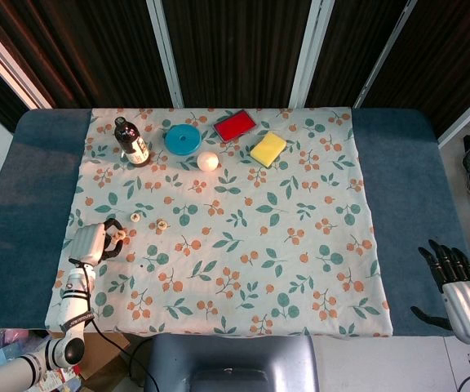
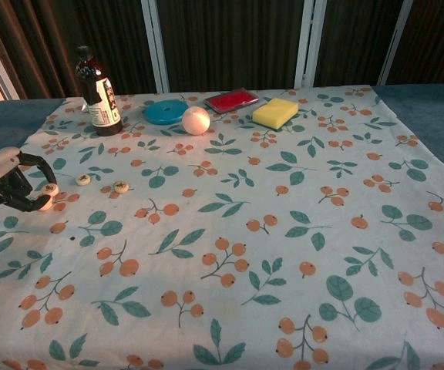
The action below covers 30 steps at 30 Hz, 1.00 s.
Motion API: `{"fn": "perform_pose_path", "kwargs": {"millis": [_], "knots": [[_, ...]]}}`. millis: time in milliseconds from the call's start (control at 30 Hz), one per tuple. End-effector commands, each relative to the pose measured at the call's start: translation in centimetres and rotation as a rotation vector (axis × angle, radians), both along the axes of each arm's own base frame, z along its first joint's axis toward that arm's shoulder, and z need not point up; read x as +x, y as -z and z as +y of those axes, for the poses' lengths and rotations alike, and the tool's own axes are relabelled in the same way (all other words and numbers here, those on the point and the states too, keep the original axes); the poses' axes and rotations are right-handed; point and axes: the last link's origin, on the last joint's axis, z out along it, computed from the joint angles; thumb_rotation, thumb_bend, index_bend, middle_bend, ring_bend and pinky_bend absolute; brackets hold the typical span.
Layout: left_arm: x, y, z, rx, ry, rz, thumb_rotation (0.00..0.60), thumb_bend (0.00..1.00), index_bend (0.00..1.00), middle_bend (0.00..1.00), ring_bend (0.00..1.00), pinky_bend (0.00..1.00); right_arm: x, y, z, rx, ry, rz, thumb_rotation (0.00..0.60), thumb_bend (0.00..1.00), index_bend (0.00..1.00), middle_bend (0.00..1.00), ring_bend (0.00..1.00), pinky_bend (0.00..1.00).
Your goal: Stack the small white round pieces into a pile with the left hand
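My left hand (image 1: 95,242) (image 2: 5,183) hovers over the cloth's left edge and pinches a small white round piece (image 2: 50,189) in its fingertips. That piece sits just above, perhaps touching, another white piece (image 2: 45,204) lying on the cloth. Two more white pieces (image 2: 83,179) (image 2: 120,186) lie apart to the right of the hand; in the head view they are the left piece (image 1: 135,217) and the right piece (image 1: 161,224). My right hand (image 1: 462,296) hangs off the table's right side, fingers spread, holding nothing.
At the back of the floral cloth (image 1: 243,269) stand a dark bottle (image 1: 130,141), a blue disc (image 1: 183,139), a white ball (image 1: 208,161), a red flat block (image 1: 235,125) and a yellow sponge (image 1: 268,149).
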Motion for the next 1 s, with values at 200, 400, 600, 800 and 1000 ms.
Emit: {"fn": "perform_pose_path", "kwargs": {"millis": [200, 400, 600, 800, 1000], "knots": [[-0.2, -0.1, 0.2, 0.005, -0.005, 0.004, 0.6, 0.41, 0.48, 1.0, 1.0, 1.0, 0.0, 0.1, 0.0, 0.002, 0.001, 0.002, 0.6, 0.12, 0.0, 0.0, 0.0, 0.0], [-0.6, -0.4, 0.2, 0.003, -0.01, 0.004, 0.6, 0.41, 0.48, 1.0, 1.0, 1.0, 0.0, 0.2, -0.1, 0.004, 0.002, 0.004, 0.6, 0.12, 0.0, 0.0, 0.0, 0.0], [-0.8, -0.4, 0.1, -0.005, -0.015, 0.013, 0.6, 0.41, 0.47, 1.0, 1.0, 1.0, 0.0, 0.1, 0.0, 0.001, 0.001, 0.003, 0.6, 0.12, 0.0, 0.0, 0.0, 0.0], [-1.0, -0.2, 0.1, -0.011, -0.021, 0.017, 0.6, 0.41, 0.45, 1.0, 1.0, 1.0, 0.0, 0.2, 0.0, 0.004, 0.002, 0.004, 0.6, 0.12, 0.0, 0.0, 0.0, 0.0], [-1.1, -0.3, 0.2, -0.008, -0.023, 0.015, 0.6, 0.41, 0.44, 1.0, 1.0, 1.0, 0.0, 0.2, 0.0, 0.004, 0.004, 0.006, 0.6, 0.12, 0.0, 0.0, 0.0, 0.0]]}}
